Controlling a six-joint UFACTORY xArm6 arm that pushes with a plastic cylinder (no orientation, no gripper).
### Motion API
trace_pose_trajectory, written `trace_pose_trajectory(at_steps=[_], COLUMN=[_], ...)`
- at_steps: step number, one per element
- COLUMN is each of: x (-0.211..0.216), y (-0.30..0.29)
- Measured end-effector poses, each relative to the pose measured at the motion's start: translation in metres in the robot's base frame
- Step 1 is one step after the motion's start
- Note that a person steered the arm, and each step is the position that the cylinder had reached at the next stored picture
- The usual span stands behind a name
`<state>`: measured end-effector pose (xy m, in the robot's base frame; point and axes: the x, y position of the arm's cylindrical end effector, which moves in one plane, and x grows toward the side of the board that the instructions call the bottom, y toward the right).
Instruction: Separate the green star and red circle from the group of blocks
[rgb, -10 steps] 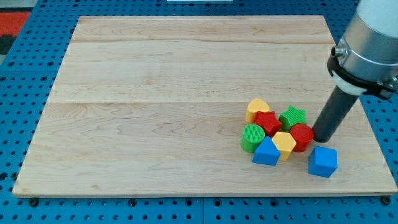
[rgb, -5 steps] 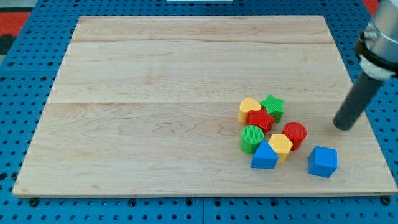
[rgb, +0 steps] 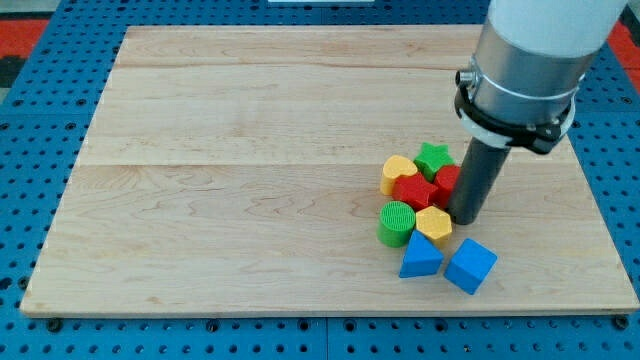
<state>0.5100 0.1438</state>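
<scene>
my tip (rgb: 466, 219) presses the red circle (rgb: 448, 182) beside the green star (rgb: 433, 158) at the cluster's right; no claw fitted. best push both upward, clear of the red star (rgb: 413, 190).

A robotics lab: wooden board (rgb: 250, 150) bolted onto blue perforated bench (rgb: 30, 200).

Arm body: broad cylindrical housing, pale grey to white, smooth finish. A black clamp ring encircles its lower edge, with a small dark fitting protruding on the view's left side. Below it, a straight, round, matte black rod, uniform in width, ends at my tip (rgb: 465, 219). No markings or cables visible.
</scene>
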Motion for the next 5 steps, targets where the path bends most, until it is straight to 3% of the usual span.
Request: trace_pose_trajectory(at_steps=[1, 3, 5], x=[-0.021, -0.039, -0.077], y=[-0.004, -0.066, -0.065])
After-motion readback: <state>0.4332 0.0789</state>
